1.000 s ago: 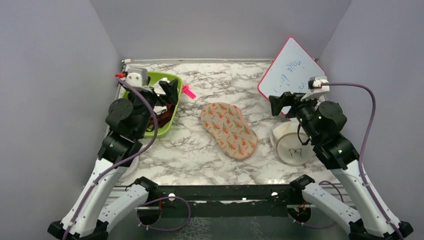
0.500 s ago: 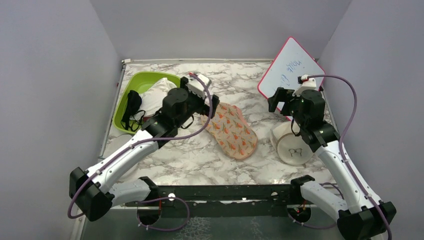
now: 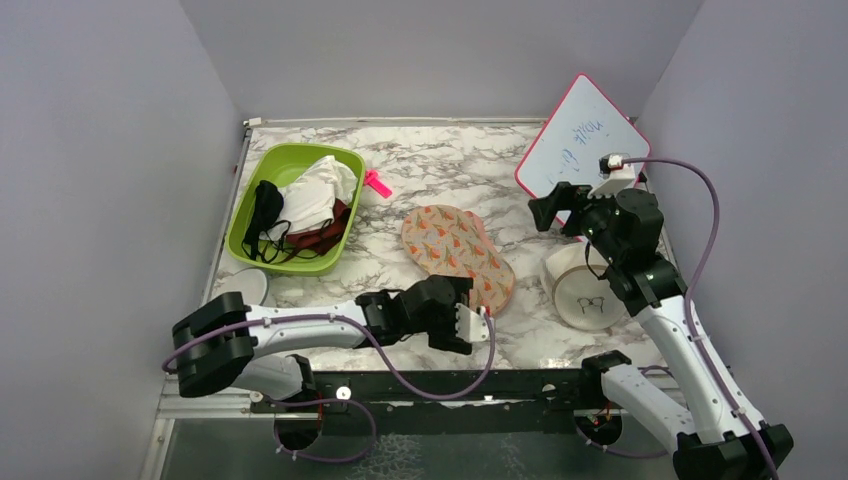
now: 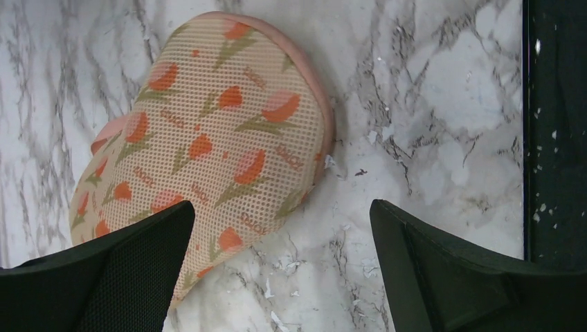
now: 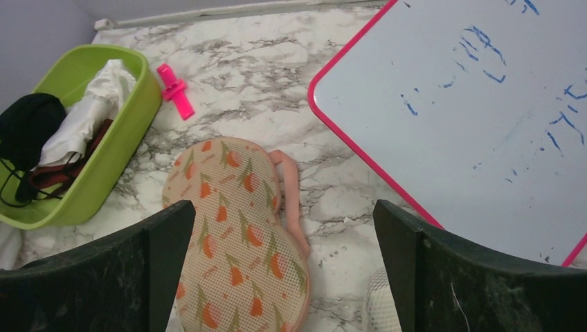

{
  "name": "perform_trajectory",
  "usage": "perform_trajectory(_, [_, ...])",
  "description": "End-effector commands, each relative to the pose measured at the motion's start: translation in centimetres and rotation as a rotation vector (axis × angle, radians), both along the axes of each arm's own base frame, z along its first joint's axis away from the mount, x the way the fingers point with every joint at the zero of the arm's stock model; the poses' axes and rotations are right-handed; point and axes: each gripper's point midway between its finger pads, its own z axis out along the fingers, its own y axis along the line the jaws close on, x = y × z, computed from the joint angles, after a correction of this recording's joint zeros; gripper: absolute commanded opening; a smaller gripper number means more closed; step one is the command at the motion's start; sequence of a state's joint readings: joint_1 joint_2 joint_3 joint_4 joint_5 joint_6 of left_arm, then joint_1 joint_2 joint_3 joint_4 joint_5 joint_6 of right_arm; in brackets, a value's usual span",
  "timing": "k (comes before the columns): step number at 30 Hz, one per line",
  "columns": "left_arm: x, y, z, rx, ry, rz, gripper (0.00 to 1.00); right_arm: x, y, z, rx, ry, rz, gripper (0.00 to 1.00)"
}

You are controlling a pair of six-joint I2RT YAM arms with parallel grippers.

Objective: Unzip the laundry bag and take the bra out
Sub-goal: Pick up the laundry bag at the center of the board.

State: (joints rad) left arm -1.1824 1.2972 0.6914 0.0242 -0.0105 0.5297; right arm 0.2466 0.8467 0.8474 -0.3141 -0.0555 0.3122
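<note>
We can read no words for sure. The whiteboard point(image 3: 580, 135) bears faint blue handwriting, illegible. The laundry bag point(image 3: 455, 258), left of the whiteboard, shows tiny orange lettering, too small to read.

Robot lab test cell, not a home. Plain grey panel walls point(image 3: 110, 150) box in three sides of a marble-print bench point(image 3: 450, 160). Left arm point(image 3: 300, 325) and right arm point(image 3: 690, 350) are bolted by a black rail point(image 3: 440, 385) along the near edge, with purple cables point(image 3: 714, 215) hanging loose. A scribbled whiteboard point(image 3: 585, 135) leans at the far right corner.
</note>
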Motion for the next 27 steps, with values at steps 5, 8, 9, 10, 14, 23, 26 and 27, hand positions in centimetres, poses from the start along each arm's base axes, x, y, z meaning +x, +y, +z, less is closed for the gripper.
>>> perform_trajectory(5, [0.0, -1.4, -2.4, 0.129, -0.214, -0.216, 0.80, -1.2, 1.4, 2.7, 0.071, -0.085, 0.088, 1.00])
perform_trajectory(8, [0.0, -1.5, -3.2, 0.138, -0.232, -0.237, 0.76, -1.2, 1.6, 3.2, 0.076, -0.091, 0.095, 1.00])
perform_trajectory(9, [0.2, -1.4, -3.6, 0.159, -0.242, -0.239, 0.75, -1.2, 1.6, 3.3, 0.078, -0.093, 0.099, 1.00])
perform_trajectory(10, [0.5, -1.5, -3.9, 0.169, -0.260, -0.236, 0.72, -1.2, 1.7, 3.5, 0.080, -0.097, 0.103, 1.00])
perform_trajectory(14, [1.3, -1.7, -4.6, 0.188, -0.310, -0.224, 0.51, -1.1, 2.3, 4.4, 0.096, -0.110, 0.135, 1.00])
perform_trajectory(23, [1.8, -2.1, -5.6, 0.181, -0.320, -0.199, 0.29, -0.8, 3.2, 4.1, 0.114, -0.097, 0.176, 1.00])
perform_trajectory(26, [1.9, -2.4, -5.8, 0.177, -0.299, -0.189, 0.19, -0.6, 3.3, 3.4, 0.113, -0.075, 0.179, 1.00])
perform_trajectory(27, [1.9, -2.5, -5.7, 0.170, -0.293, -0.189, 0.17, -0.6, 3.3, 3.2, 0.113, -0.069, 0.178, 1.00])
